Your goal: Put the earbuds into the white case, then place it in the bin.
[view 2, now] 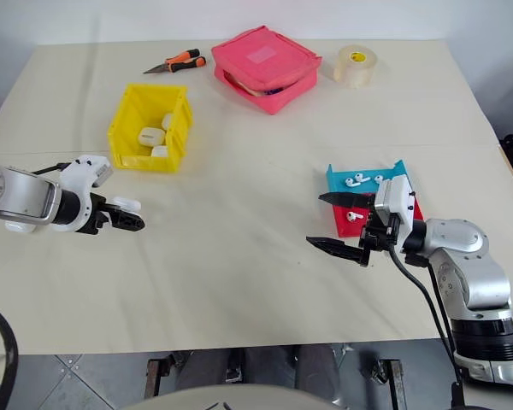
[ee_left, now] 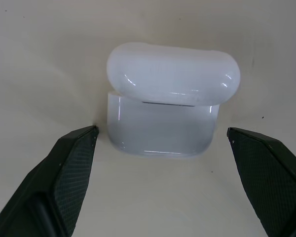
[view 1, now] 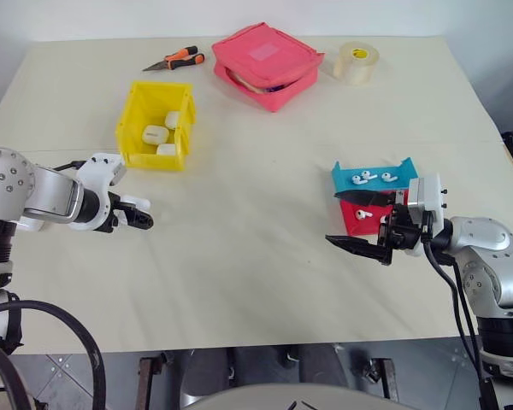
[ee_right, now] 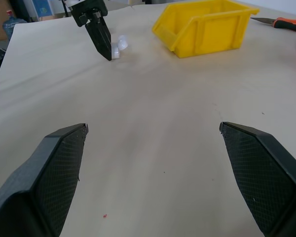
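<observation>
Cream paper is covering the bench [view 1: 256, 256]; left gripper [ee_left: 160, 143] jaws are gaping around the white case [ee_left: 170, 98], ungripped; right gripper [view 1: 368, 224] jaws are spreading wide, empty.

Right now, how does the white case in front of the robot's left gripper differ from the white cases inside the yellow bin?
The white case by the left gripper lies on the bare table, lid wide open; the cases in the yellow bin sit within its walls, and whether their lids are open is too small to tell. It lies alone; those cases are clustered together. All are glossy, white and rounded.
</observation>
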{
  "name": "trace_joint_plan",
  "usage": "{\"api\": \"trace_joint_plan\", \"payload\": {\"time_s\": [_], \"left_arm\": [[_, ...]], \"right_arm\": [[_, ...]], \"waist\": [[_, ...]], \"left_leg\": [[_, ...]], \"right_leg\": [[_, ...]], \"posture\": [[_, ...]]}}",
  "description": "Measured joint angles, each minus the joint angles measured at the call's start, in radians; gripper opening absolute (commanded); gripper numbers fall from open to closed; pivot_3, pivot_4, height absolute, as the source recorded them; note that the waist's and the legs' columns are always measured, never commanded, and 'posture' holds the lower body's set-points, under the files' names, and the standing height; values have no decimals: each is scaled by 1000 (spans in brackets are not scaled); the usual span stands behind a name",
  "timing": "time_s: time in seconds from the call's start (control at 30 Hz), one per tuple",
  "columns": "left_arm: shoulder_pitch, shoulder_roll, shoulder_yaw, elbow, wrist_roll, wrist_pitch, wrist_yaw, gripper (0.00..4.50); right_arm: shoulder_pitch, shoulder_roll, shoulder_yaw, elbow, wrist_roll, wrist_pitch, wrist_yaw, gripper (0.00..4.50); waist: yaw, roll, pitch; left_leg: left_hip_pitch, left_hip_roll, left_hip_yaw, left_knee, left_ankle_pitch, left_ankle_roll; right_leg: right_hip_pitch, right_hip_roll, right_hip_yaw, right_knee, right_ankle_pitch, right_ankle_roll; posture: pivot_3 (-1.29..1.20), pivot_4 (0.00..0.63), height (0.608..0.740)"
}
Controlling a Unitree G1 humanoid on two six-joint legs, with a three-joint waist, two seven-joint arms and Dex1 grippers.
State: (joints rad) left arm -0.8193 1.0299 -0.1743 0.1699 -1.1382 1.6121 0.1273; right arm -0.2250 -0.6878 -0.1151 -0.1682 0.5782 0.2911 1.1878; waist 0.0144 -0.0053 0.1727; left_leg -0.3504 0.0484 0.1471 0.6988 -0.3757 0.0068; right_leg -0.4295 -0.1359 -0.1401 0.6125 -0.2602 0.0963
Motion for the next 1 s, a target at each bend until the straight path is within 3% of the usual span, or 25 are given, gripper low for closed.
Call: {"api": "trace_joint_plan", "payload": {"time_s": [0.03,0.13,0.47,0.67,0.9,1.0], "left_arm": [[-1,-2,-1,-1,2,0,0,4463],[-1,-7,-6,-5,15,-1,-2,3859],[22,-25,8,-53,114,-9,-24,787],[142,-1,74,-202,174,-44,-154,787],[358,186,108,-430,255,-204,-431,787],[372,206,178,-432,276,-212,-482,963]], "right_arm": [[-1,0,0,0,0,0,0,4500],[-1,-1,0,0,-1,0,0,4500],[9,-8,-1,-1,-3,-2,-2,4500],[15,-26,-13,-4,-6,-7,-4,4500],[49,-38,-30,-27,-5,-6,-21,4500],[49,-38,-30,-28,-5,-5,-25,4500]], "waist": [[1,0,0],[6,1,0],[11,1,0],[6,0,0],[-3,-1,1],[-1,-1,1]], "left_leg": [[0,0,0,0,0,0],[0,0,1,0,0,0],[0,-1,1,0,0,0],[0,0,2,0,0,-1],[-2,1,4,-1,-1,-2],[-2,2,5,-1,-1,-2]], "right_leg": [[0,0,0,0,0,0],[0,0,1,0,0,0],[0,0,2,-1,1,1],[-1,1,2,-1,1,1],[-6,3,4,0,0,1],[-6,3,5,0,0,1]], "posture": [[0,150,740],[0,150,740],[0,150,740],[0,150,740],[0,150,740],[0,150,740]]}}
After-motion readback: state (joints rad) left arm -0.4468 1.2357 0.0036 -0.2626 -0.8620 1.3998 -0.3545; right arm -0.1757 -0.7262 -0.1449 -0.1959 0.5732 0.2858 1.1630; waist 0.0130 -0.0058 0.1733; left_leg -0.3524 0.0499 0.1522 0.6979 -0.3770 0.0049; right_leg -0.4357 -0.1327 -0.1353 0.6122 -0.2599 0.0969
